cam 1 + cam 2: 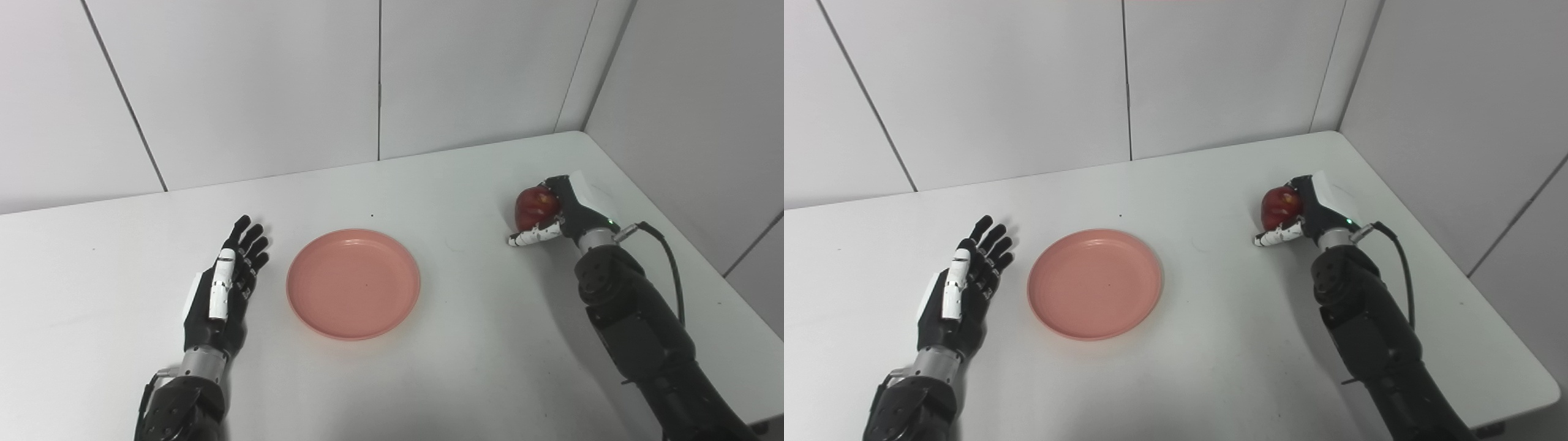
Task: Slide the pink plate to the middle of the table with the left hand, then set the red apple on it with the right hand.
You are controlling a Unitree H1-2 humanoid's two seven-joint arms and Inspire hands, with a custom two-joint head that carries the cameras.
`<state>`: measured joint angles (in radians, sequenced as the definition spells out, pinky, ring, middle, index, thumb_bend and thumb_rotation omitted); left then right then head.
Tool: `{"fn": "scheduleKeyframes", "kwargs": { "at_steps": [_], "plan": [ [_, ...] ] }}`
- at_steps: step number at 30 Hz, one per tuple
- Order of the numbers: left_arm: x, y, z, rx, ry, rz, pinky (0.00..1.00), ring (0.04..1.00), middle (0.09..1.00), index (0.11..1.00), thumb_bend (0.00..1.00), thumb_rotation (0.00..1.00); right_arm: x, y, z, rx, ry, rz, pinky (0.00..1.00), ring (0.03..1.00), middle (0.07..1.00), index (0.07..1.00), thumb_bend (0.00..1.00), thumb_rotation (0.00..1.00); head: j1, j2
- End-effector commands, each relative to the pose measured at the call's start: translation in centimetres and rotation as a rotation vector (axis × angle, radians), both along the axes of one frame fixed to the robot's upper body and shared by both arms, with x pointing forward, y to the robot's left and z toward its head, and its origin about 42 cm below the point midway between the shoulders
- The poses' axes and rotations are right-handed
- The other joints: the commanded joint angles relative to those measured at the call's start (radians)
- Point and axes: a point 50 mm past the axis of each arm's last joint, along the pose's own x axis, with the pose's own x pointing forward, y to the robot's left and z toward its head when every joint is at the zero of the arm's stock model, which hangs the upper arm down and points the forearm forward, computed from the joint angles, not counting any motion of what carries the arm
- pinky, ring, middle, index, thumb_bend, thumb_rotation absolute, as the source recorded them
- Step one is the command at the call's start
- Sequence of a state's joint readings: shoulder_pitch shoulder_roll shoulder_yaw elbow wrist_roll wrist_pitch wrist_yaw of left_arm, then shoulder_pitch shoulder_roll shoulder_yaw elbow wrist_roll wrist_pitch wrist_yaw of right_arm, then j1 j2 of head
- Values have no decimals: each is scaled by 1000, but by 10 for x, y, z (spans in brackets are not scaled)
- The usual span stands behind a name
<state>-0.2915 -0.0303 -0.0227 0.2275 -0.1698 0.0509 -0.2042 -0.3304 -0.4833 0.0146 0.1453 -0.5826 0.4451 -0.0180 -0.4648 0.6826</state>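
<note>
The pink plate [353, 283] lies empty near the middle of the white table [441, 373]. My left hand [222, 291] rests flat just to the left of it, fingers spread and open, a small gap from the rim. At the right side, the red apple [534, 205] sits in my right hand [569, 211]. That hand's fingers curl over the far side of the apple and its white thumb [534, 235] lies under the near side. Whether the apple touches the table I cannot tell.
Grey wall panels [380, 79] close off the back and right sides of the table. The table's right edge [1507, 306] runs close beside my right arm, with a cable [670, 257] looping off the wrist.
</note>
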Motion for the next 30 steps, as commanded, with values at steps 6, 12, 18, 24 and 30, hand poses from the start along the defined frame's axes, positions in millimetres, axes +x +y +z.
{"fn": "scheduleKeyframes", "kwargs": {
  "at_steps": [6, 12, 18, 24, 30],
  "plan": [
    [-7, 3, -20, 7, 97, 12, 946, 937, 939, 925, 344, 1000, 9, -5, 22, -11, -90, -24, 350, 419, 487, 485, 520, 136, 3, -3],
    [-7, 2, -20, 10, 94, 11, 947, 939, 941, 929, 343, 1000, 5, -4, 33, 56, -156, -16, 402, 446, 495, 484, 520, 137, 6, -5],
    [-7, 2, -20, 9, 96, 14, 944, 938, 940, 928, 348, 1000, 0, 2, 50, 83, -210, -27, 413, 463, 507, 484, 520, 138, 9, -4],
    [-7, 0, -20, 10, 98, 16, 944, 938, 938, 926, 356, 1000, -6, 11, 69, 95, -275, 13, 397, 446, 497, 485, 519, 141, 18, -5],
    [-7, -2, -22, 9, 91, 13, 951, 940, 942, 931, 353, 1000, -12, 27, 87, 87, -344, 75, 374, 422, 474, 486, 518, 136, 29, -10]
  ]
}}
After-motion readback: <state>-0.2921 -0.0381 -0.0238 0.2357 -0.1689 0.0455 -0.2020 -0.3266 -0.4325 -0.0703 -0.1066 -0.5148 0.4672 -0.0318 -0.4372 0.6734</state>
